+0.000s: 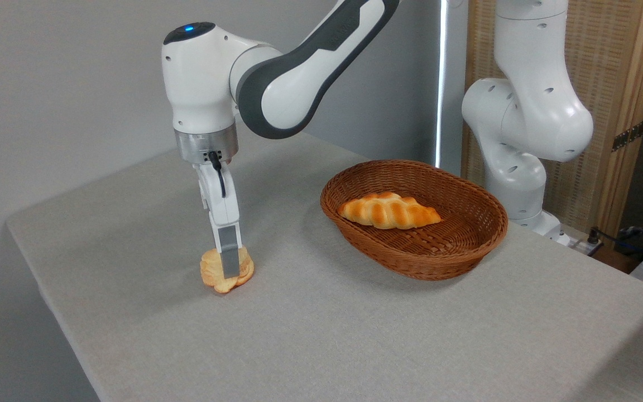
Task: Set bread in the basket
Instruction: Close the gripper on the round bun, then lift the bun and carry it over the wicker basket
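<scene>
Your Panda arm's gripper (229, 267) stands straight down over the bread (214, 274) near the left front part of the grey table (355, 335), one grey-tipped finger (230, 259) crossing the bun's face from above. You see only that near finger clearly; the other is hidden behind it and the bun, so you cannot tell whether the jaws are clamped on the bread or merely set around it.

The bread is a small round bun, golden-orange at its lower and right edges and paler, almost cream, across the flat side turned toward the camera. Its outline is lumpy and knotted, with a darker toasted rim along the bottom. It sits at table level with a soft shadow beneath it; whether it rests on the cloth or is just clear of it you cannot judge from this view.

Well apart to the right, the basket (466, 245) sits on the table, an oval of brown woven wicker with low sides. Inside it lies a twisted loaf (388, 211), longer than the bun, glossy orange with pointed ends, resting toward the left half of the basket floor. The arm's white base column (522, 111) rises just behind the basket.
</scene>
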Tool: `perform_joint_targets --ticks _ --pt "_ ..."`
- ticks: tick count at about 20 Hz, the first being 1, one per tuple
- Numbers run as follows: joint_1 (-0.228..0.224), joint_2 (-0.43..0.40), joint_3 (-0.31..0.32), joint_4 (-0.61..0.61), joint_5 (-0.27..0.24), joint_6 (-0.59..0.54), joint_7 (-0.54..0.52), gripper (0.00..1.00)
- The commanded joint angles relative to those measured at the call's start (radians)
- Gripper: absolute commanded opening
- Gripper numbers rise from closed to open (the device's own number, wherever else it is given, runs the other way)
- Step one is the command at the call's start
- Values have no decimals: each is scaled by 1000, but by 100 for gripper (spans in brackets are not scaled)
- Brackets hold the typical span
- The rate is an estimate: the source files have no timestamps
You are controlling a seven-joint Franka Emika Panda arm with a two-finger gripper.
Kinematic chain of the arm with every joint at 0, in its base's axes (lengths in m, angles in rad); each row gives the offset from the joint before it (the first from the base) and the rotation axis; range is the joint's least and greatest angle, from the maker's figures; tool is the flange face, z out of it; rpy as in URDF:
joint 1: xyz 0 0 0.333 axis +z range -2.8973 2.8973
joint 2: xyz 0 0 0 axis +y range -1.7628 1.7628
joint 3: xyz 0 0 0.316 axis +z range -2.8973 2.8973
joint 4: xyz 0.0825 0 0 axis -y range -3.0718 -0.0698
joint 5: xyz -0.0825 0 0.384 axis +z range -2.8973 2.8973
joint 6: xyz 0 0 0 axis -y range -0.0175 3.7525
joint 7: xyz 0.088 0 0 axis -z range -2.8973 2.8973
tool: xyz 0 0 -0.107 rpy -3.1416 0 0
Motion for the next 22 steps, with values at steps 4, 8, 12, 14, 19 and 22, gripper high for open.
perform_joint_targets --ticks 4,8,12,14,19,22 --pt "-2 5 4 -8 3 26 14 30" --pt "-2 5 2 -8 3 26 14 30" --pt "-2 -8 2 2 -4 10 5 30" --pt "-1 -34 4 17 -35 -59 2 30" --pt "7 -43 27 215 -55 -427 10 30" --pt "7 -107 65 224 -98 -495 5 30"
